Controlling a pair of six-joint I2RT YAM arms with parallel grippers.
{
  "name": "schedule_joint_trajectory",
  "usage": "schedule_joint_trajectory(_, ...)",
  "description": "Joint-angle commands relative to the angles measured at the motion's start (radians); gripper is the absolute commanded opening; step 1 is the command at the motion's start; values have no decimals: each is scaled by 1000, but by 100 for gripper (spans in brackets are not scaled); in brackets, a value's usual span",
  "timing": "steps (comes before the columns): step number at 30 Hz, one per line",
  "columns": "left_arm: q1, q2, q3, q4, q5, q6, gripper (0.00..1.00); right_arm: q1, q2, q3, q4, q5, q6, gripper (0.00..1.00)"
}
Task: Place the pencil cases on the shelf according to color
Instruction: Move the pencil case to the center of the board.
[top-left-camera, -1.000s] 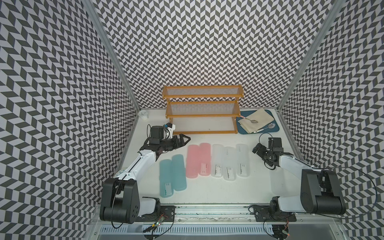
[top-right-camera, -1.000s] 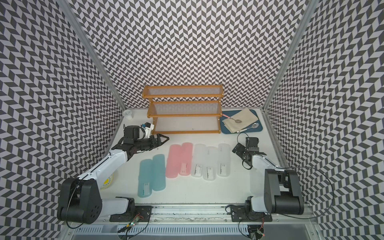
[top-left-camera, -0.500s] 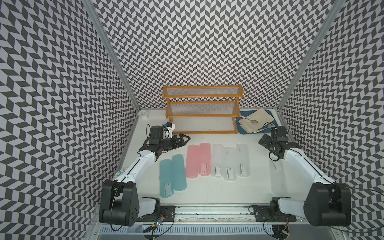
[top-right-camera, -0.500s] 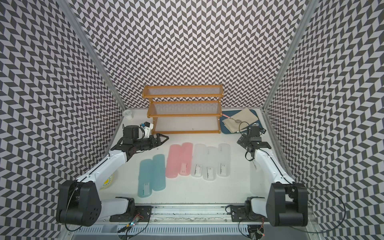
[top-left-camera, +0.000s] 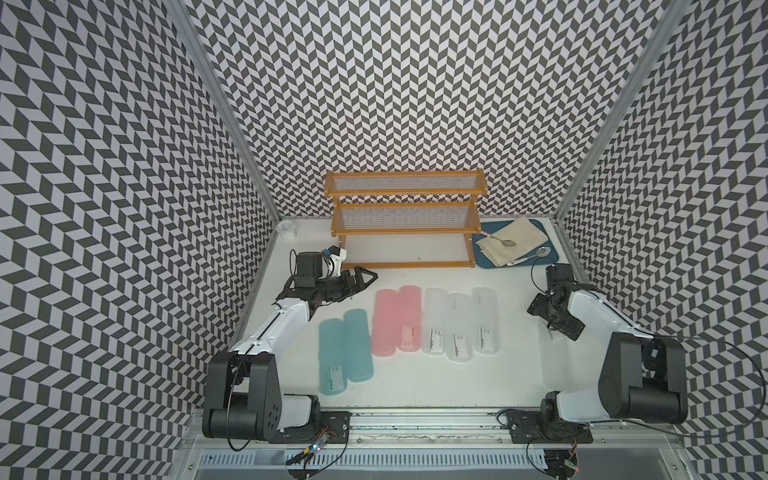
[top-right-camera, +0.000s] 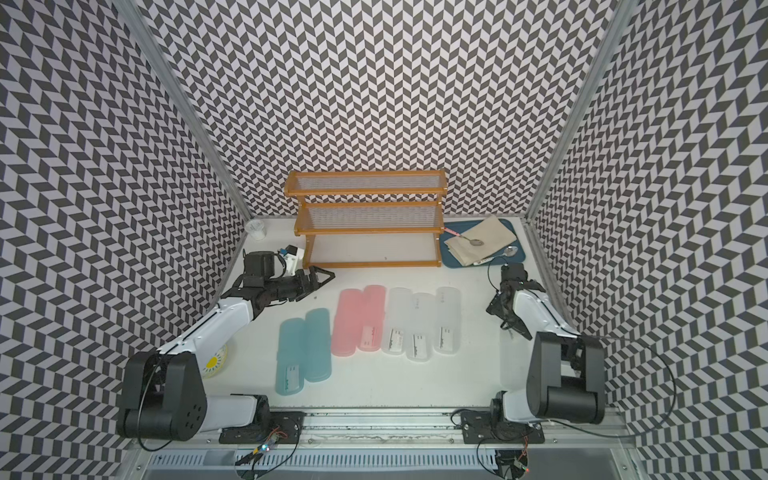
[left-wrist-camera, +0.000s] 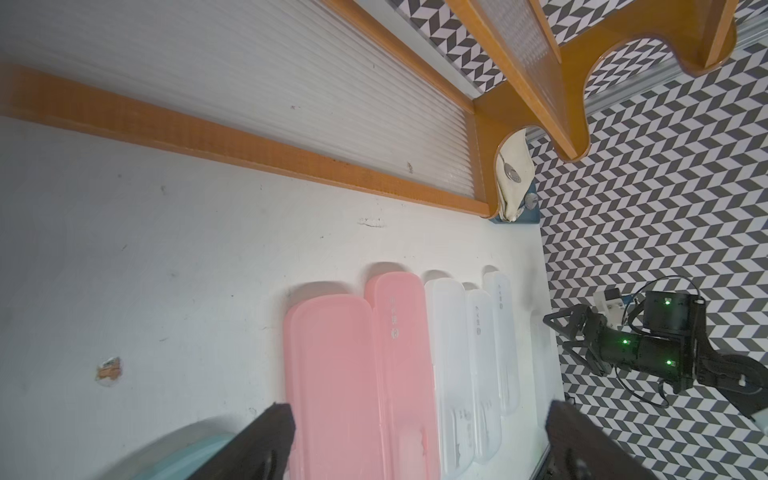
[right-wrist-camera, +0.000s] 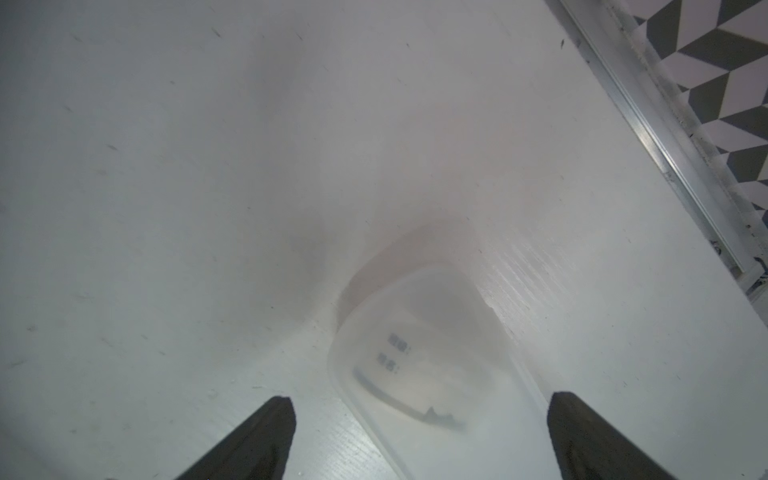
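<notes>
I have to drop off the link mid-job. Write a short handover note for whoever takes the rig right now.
Left gripper: jaws open, empty, by the front left corner of the shelf.
Right gripper: jaws open, empty, over one end of a lone frosted white case near the table's right edge.
Cases: two teal cases, two pink cases and three frosted white cases lie flat in a row in front of the shelf.
Done: nothing shelved; no case is on any tier.
To do: all eight cases, grouped by color.
</notes>
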Motion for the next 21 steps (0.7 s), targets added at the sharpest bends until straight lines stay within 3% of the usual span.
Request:
schedule_joint_trajectory(1, 22, -27, -5, 28, 30, 1, 100, -24, 75, 24, -35, -41, -45, 100)
schedule_joint_trajectory(5, 37, -75, -21, 29, 5, 6, 100, -31, 156, 54, -76, -58, -83, 100)
schedule_joint_trajectory(10, 44, -105, -23, 41, 5, 4, 100, -32, 126, 27, -28, -129, -86, 100)
schedule_joint_trajectory(16, 50, -99, -25, 37, -2, 4, 100, -28, 100, -34, 71, -323, -45, 89)
schedule_joint_trajectory(21, 51, -102, -23, 34, -22, 8, 99, 10, 19, -94, 192, -451, 52, 88)
